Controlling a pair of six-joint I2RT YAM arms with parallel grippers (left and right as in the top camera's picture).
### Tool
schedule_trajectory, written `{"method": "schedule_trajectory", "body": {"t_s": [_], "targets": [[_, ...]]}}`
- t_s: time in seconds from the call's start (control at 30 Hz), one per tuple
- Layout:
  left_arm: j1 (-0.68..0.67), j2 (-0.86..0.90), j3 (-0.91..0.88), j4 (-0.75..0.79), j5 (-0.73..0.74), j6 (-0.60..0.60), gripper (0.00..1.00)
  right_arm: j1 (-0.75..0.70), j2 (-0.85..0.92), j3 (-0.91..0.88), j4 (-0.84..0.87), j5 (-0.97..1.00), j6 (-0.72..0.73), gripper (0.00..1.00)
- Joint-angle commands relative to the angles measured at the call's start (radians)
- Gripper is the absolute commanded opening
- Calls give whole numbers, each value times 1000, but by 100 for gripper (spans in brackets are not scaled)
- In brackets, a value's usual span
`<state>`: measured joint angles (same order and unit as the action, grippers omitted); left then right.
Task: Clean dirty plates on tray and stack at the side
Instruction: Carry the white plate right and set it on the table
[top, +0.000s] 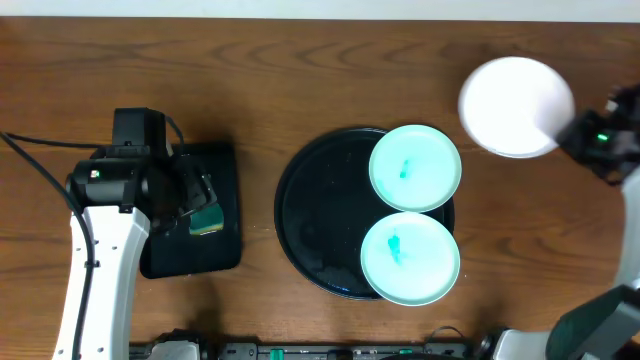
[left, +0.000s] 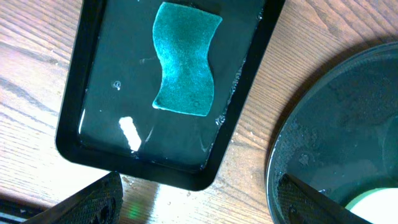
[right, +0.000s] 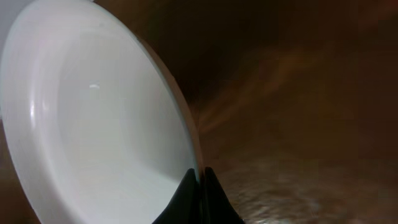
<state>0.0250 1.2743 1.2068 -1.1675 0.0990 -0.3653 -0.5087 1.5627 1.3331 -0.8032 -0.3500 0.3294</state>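
Holding two smeared plates (top: 415, 168) (top: 409, 258), the tray (top: 310, 215) sits; left fingers (left: 93, 199) gape above a sponge (left: 185, 59), right fingers (right: 185, 200) pinch a white plate (right: 93, 124).

A round tray (top: 310, 215) sits mid-surface (top: 300, 70). Two plates rest on its right half, overhanging its right rim: the far plate (top: 415, 168) behind the near plate (top: 409, 258), edge to edge. The third plate (top: 515, 105) is off the tray, far right, its rim between the right gripper (right: 200, 186) fingers. Left of the round tray lies a rectangular tray (top: 215, 258) with a sponge (top: 207, 220) in its right part, under the left gripper (top: 200, 195).
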Motion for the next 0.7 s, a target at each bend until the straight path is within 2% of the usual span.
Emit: {"method": "schedule_trajectory", "body": {"t_s": [0.0, 0.2, 0.5, 0.53, 0.6, 0.67], "targets": [[0, -4, 7, -2, -2, 6, 80, -106, 66, 0, 0, -59, 15, 2], [0, -4, 7, -2, -2, 6, 80, -206, 240, 0, 63, -35, 18, 2], [0, -4, 7, -2, -2, 6, 80, -218, 433, 0, 82, -14, 6, 1], [0, -4, 7, -2, -2, 6, 80, -218, 436, 0, 80, -14, 6, 6], [0, -4, 7, -2, -2, 6, 80, -217, 434, 0, 71, -14, 5, 35], [0, -4, 7, -2, -2, 6, 80, -216, 414, 2, 54, -55, -13, 40]]}}
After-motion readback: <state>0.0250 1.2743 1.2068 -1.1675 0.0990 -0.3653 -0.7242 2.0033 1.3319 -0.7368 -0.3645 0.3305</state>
